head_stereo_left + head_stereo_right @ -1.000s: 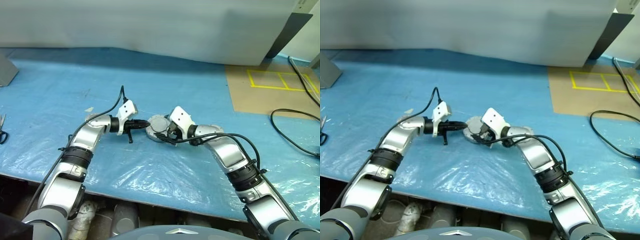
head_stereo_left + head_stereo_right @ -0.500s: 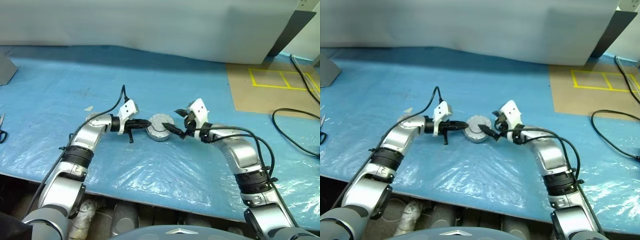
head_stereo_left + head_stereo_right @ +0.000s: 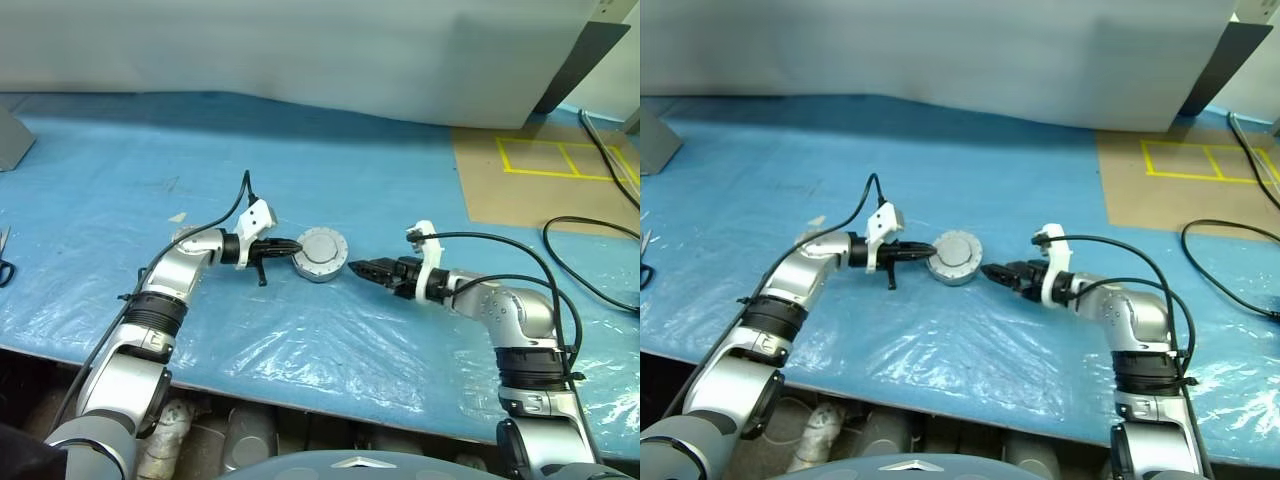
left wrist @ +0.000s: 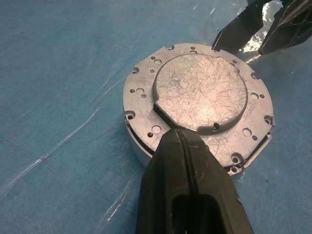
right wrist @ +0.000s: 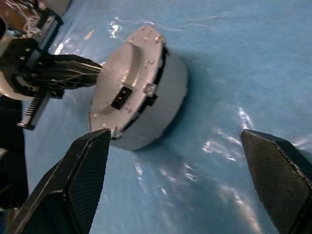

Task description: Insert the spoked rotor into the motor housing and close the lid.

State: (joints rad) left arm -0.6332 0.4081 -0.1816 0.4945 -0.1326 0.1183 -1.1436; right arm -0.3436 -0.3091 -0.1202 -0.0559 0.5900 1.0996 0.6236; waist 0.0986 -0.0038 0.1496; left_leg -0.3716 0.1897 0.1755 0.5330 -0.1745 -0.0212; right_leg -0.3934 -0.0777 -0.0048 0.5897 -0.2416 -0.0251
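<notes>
The motor housing [image 3: 322, 268] stands on the blue sheet mid-table, a round silver-grey cup. The lid [image 4: 201, 95] lies flat on top of it, smooth silver face up, ringed with small holes. The spoked rotor is hidden. My left gripper [image 3: 295, 246] is shut, and its closed tips rest against the lid's left rim; the left wrist view shows the fingers [image 4: 187, 161] pressed together. My right gripper [image 3: 356, 268] stands open just right of the housing, apart from it, pointing at its side wall [image 5: 168, 105].
A brown board with yellow tape [image 3: 545, 180] lies at the back right. Black cables [image 3: 590, 262] loop on the right. Scissors [image 3: 5, 268] lie at the far left edge. A white panel [image 3: 300, 50] closes off the back. The table's front edge [image 3: 300, 395] runs just below the arms.
My right gripper has drawn back to the right off the lid and rolled its wrist over. The lid now lies uncovered on the housing. The left gripper has not moved.
</notes>
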